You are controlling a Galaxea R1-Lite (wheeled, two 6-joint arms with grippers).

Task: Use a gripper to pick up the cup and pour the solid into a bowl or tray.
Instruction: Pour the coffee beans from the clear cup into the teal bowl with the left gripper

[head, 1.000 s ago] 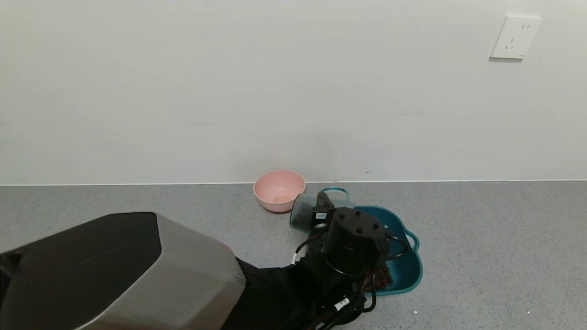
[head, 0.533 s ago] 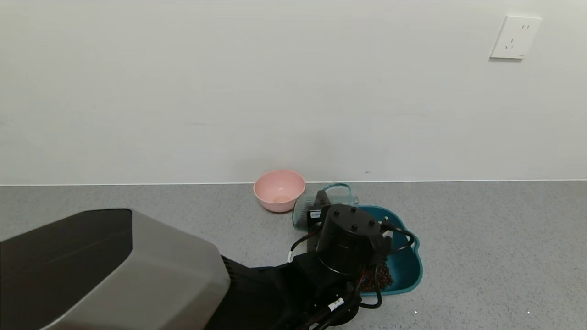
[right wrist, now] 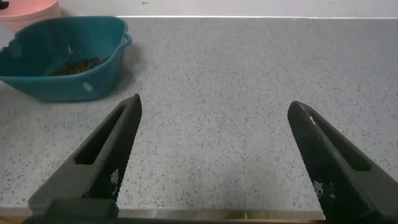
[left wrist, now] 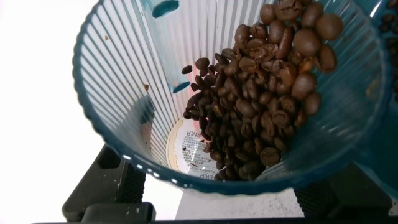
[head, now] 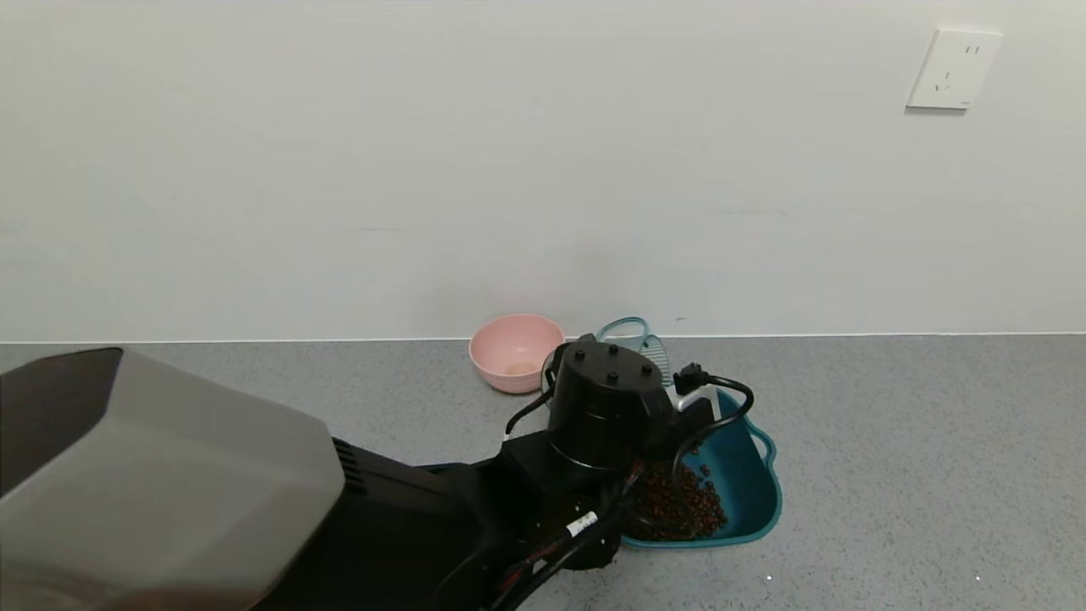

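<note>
Even, bright, diffuse light in all three views; no hard highlights on the grey table top. Head view: soft, faint shadows only, a thin one just under the teal basin (head: 751,501) beside the left gripper (head: 632,356); white wall (head: 339,170) evenly lit, slightly dull. Big grey arm cover (head: 153,484) closest to the lens is soft, out of focus. Left wrist view: strongly backlit, background blown out white behind the cup (left wrist: 118,99); beans (left wrist: 261,99) inside sharp, cup rim nearest the lens blurred, ribs glow translucent. Right wrist view: right gripper (right wrist: 214,162) fingers dark, slightly soft at the near edge; table top beyond crisp, mild shadow between the fingers.
</note>
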